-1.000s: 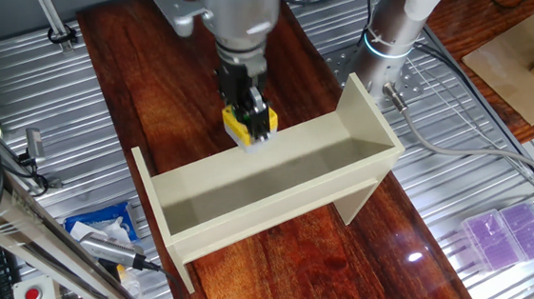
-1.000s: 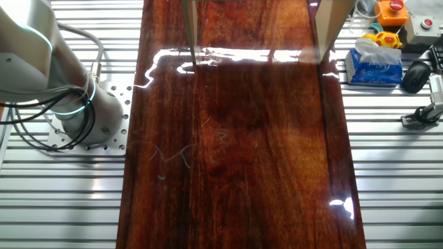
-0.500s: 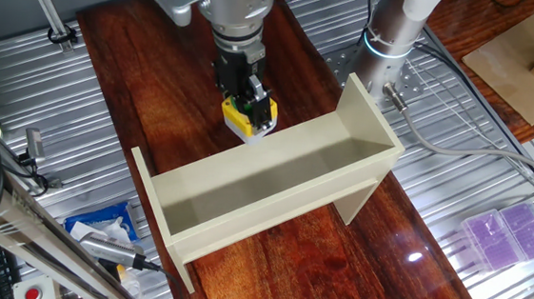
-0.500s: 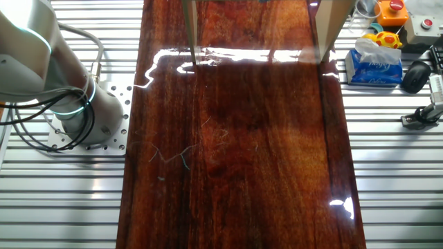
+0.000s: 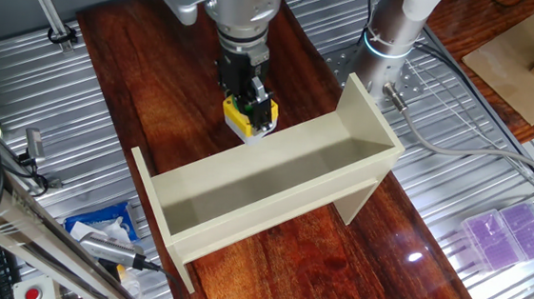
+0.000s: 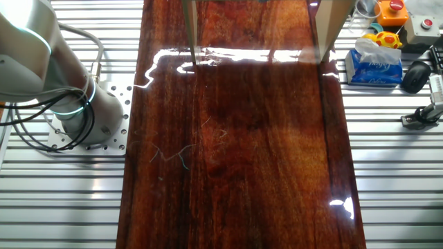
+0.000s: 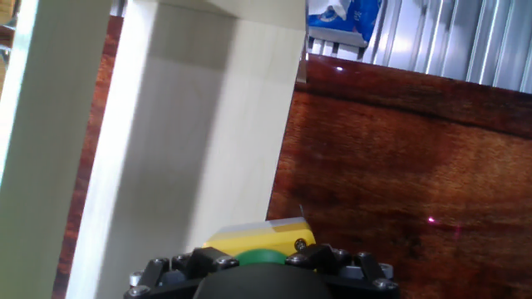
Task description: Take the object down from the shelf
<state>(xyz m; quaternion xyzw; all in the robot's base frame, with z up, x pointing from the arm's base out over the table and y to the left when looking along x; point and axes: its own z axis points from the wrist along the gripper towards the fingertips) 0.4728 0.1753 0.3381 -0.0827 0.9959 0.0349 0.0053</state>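
We see bright, even light from overhead. The polished counter [image 6: 235, 138] mirrors it as white glare streaks along the far edge in the other fixed view and a small glint near its corner. In the hand view, the shelf [image 7: 166, 141] appears soft-edged, and the gripper [image 7: 262, 270] is close and dark.

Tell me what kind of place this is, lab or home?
Most likely a robotics lab bench. A ribbed metal table carries the arm's bolted base, an emergency-stop button sits at one corner, and the gripper holds a push-button box beside a plain test shelf.
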